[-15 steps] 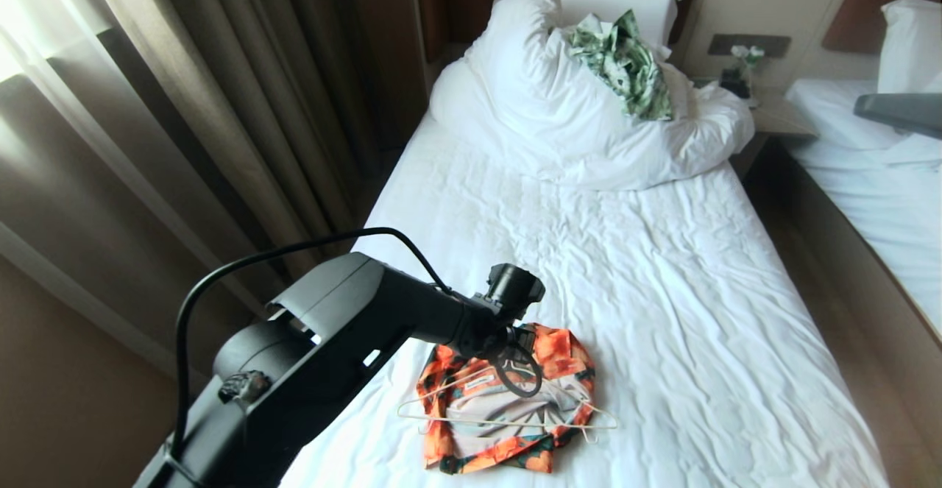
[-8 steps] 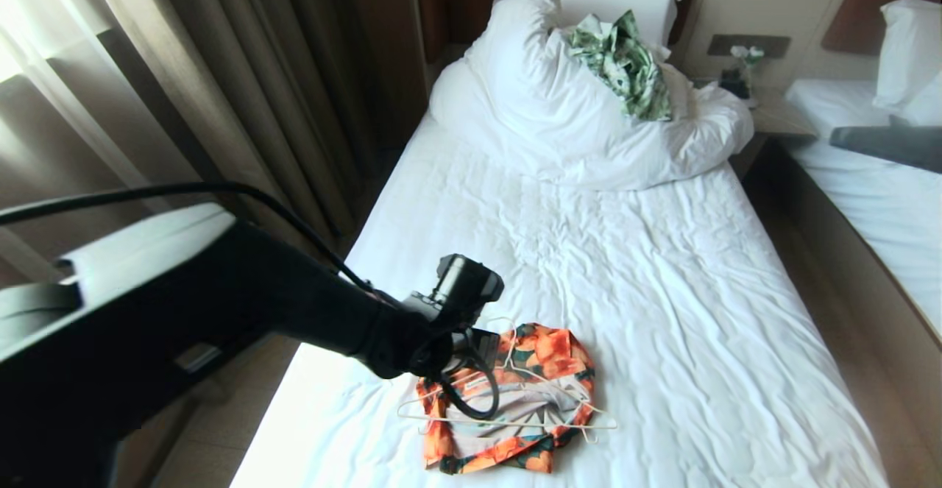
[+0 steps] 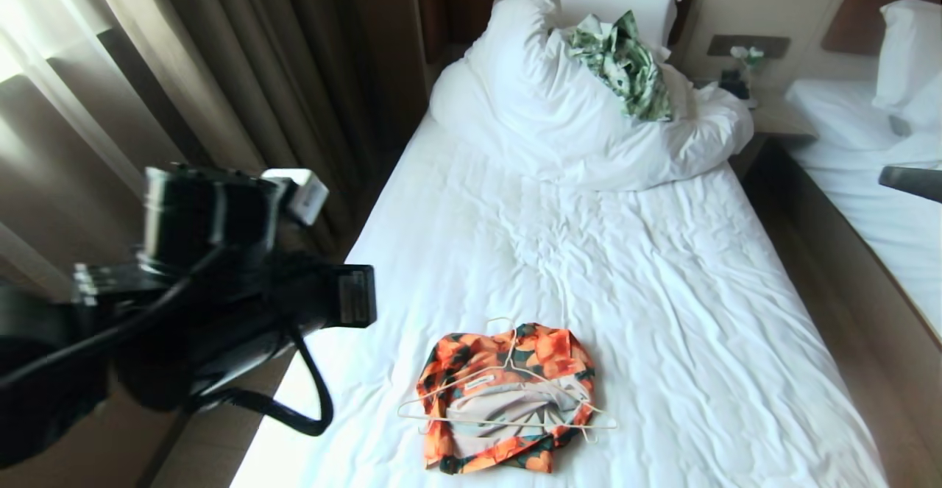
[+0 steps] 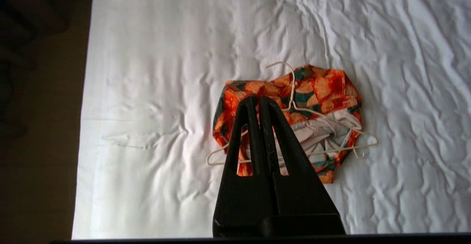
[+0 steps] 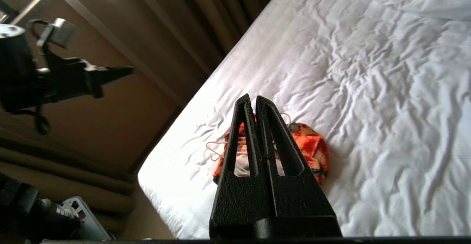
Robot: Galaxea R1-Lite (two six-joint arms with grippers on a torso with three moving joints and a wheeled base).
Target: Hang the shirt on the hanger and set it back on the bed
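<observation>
A: The left tool [image 4: 256, 98] is seen closed, fingers pressed together with nothing between them. It is held raised above the bed [image 3: 647, 289], off its left edge in the head view, clear of the shirt [image 3: 508, 400].

B: And the right tool [image 5: 251, 99]?

A: It is likewise closed and empty, held above the bed. In the head view only a grey part of the right arm is seen at the far right edge.

B: Where is the shirt located?

A: It is laid near the foot of the bed, left of centre, bunched into a rounded heap. The orange print is shown around the rim and the pale inner side in the middle.

B: And the hanger [image 3: 508, 418]?

A: It is laid flat on top of the shirt, hook [image 3: 502, 324] pointed toward the headboard. Both ends of the bar are projected past the fabric onto the sheet. The wire is seen above the cloth, so the shirt is not hung on it.

B: What else is recorded?

A: A duvet [image 3: 581, 120] is bunched at the head of the bed, with a green-and-white garment [image 3: 625, 68] on top. Curtains [image 3: 221, 90] are hung on the left; a second bed [image 3: 883, 179] is placed on the right.
</observation>
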